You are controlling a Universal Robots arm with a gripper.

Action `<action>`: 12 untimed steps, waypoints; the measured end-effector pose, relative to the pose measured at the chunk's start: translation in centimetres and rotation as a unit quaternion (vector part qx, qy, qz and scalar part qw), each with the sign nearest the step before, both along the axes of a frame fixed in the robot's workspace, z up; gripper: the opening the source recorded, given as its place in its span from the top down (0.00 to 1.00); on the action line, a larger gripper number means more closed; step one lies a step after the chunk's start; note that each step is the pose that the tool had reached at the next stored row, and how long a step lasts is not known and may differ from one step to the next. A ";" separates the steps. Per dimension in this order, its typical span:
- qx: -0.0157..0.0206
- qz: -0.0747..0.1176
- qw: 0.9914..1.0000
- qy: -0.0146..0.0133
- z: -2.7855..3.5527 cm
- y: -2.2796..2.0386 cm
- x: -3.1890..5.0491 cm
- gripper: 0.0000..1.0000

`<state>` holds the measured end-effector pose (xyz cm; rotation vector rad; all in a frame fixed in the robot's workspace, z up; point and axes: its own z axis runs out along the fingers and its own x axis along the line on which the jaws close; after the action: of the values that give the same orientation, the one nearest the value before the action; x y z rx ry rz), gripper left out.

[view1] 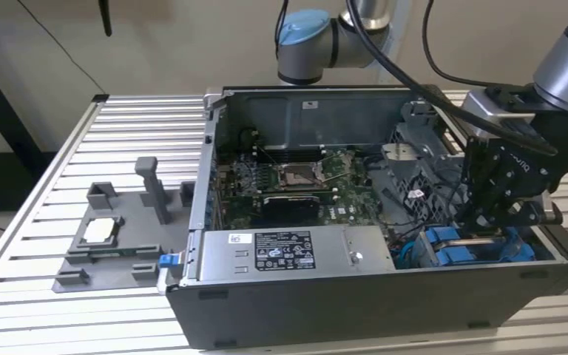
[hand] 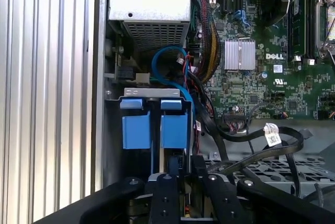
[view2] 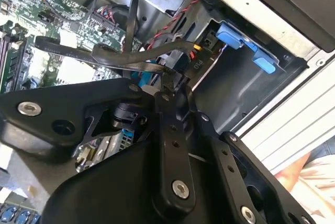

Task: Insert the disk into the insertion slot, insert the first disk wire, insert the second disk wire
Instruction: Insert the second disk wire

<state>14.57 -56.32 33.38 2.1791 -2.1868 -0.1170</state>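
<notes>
The disk sits in the insertion slot (hand: 112, 130), a dark grey bay at the case's corner. Only the blue ends of the disk's carrier (hand: 136, 132) (view1: 457, 250) show. My gripper (view1: 487, 222) (hand: 184, 164) (view2: 166, 80) hangs just over that carrier inside the case. Its black fingers (view2: 172, 130) stand close together and appear shut on the end of a flat black wire (view2: 78, 51). That wire trails off over the motherboard. A blue wire (hand: 162, 69) loops from the bay toward the board. The bay's blue fittings (view2: 235, 38) lie just beyond the fingertips.
The open computer case lies on a slatted metal table (view1: 86, 148). Next to the bay are a silver power supply box (view1: 284, 251) and the motherboard (view1: 294, 177). Loose black cables (hand: 251, 150) cross beside the gripper. A grey fixture (view1: 116, 237) stands at the exterior view's left.
</notes>
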 end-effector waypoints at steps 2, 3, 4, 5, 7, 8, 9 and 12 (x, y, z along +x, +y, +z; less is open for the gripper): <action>0.000 0.000 1.000 0.000 0.12 0.00 0.00 0.76; 0.000 0.000 1.000 0.000 0.29 0.00 0.00 0.76; 0.000 0.000 1.000 0.000 0.58 0.00 0.00 0.76; 0.000 0.000 1.000 0.000 0.91 0.00 0.00 0.76; 0.000 0.000 1.000 0.000 1.58 -0.01 0.00 0.76; 0.000 0.000 1.000 0.000 1.99 -0.02 0.00 0.76; 0.000 0.000 1.000 0.000 2.41 -0.01 0.00 0.76; 0.000 0.000 1.000 0.000 3.51 -0.01 0.00 0.76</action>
<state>14.56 -56.33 36.89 2.1786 -2.1866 -0.1161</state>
